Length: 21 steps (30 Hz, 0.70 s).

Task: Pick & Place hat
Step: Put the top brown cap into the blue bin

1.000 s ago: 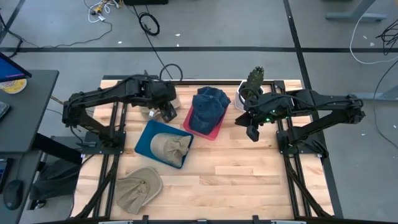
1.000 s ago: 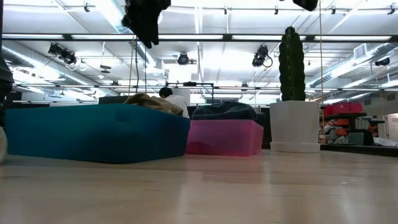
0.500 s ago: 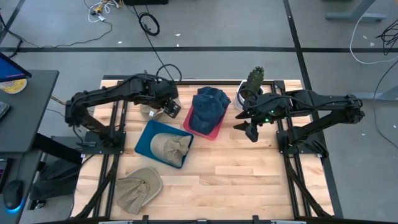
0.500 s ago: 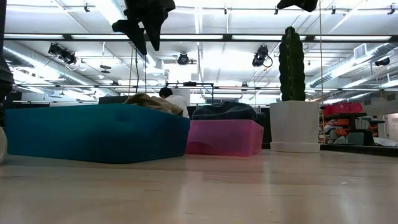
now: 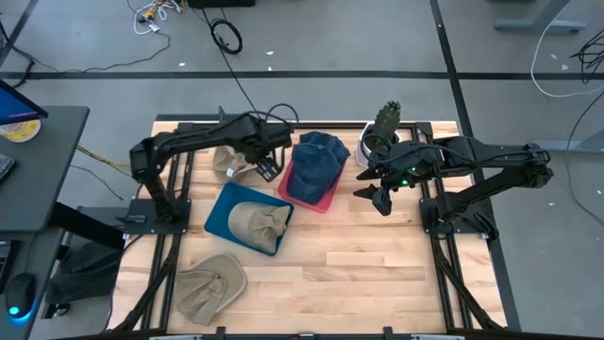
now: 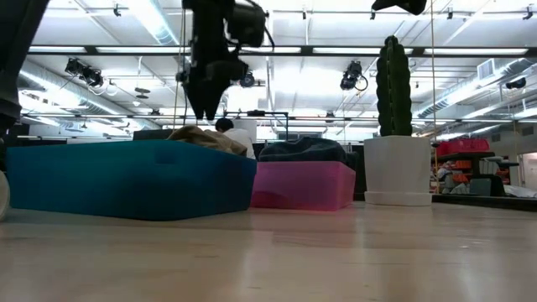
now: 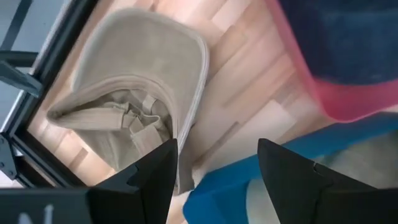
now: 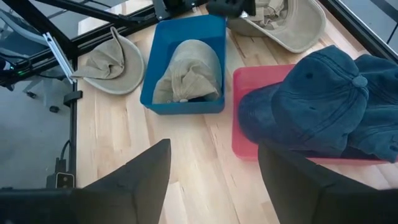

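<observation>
Loose tan cloth hat (image 5: pixel 209 286) near table's front-left corner. Second tan hat (image 5: pixel 259 223) in blue plastic bin (image 5: pixel 219 215). Left gripper (image 5: pixel 267 170), fingers apart, above third tan hat (image 7: pixel 134 106). Denim caps (image 5: pixel 315 162) fill pink bin (image 5: pixel 322 201). Right gripper (image 5: pixel 380 196), fingers apart, beside potted cactus (image 5: pixel 381 132).

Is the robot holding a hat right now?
No. Both claws are open and empty. The left claw hangs by the tan hat at the back; the right claw waits beside the pink bin.

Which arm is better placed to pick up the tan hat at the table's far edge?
Left. The left end effector hangs open beside the tan hat, which shows in its wrist view. The right end effector waits across the table, beyond the pink bin.
</observation>
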Motion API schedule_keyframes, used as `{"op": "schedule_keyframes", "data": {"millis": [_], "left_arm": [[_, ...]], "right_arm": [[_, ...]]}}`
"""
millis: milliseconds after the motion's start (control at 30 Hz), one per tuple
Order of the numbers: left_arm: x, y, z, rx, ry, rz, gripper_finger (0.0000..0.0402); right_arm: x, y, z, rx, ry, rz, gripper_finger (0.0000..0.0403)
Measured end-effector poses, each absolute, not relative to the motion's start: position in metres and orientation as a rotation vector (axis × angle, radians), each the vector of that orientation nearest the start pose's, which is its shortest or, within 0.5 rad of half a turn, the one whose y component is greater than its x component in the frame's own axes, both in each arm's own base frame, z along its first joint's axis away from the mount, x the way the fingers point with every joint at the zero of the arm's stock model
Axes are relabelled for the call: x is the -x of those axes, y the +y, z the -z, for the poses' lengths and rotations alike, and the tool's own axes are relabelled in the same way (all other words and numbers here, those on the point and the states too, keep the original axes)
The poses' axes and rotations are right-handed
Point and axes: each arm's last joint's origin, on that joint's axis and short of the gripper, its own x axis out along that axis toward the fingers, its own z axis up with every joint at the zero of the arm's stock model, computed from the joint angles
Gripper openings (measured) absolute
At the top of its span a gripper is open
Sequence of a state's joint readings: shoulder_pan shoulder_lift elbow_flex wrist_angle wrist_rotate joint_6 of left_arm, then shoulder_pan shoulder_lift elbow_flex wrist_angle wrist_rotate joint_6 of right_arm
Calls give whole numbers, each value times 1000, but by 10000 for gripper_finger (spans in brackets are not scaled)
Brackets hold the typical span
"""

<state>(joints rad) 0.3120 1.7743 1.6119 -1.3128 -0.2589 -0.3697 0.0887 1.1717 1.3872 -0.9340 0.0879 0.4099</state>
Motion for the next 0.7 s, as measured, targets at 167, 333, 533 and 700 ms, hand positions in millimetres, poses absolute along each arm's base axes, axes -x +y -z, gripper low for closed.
{"op": "schedule_keyframes", "data": {"millis": [167,333,533,700], "left_arm": [[-327,115,-264,263,1487,-672,225],[-333,117,-252,240,1500,-610,225],[-324,123,-227,255,1529,-623,225],[-314,129,-201,267,1563,-637,225]], "right_arm": [[-216,17,-394,-328,704,146,242],[-216,17,-394,-328,705,146,242],[-216,17,-395,-330,700,146,242],[-216,17,-395,-330,694,145,242]]}}
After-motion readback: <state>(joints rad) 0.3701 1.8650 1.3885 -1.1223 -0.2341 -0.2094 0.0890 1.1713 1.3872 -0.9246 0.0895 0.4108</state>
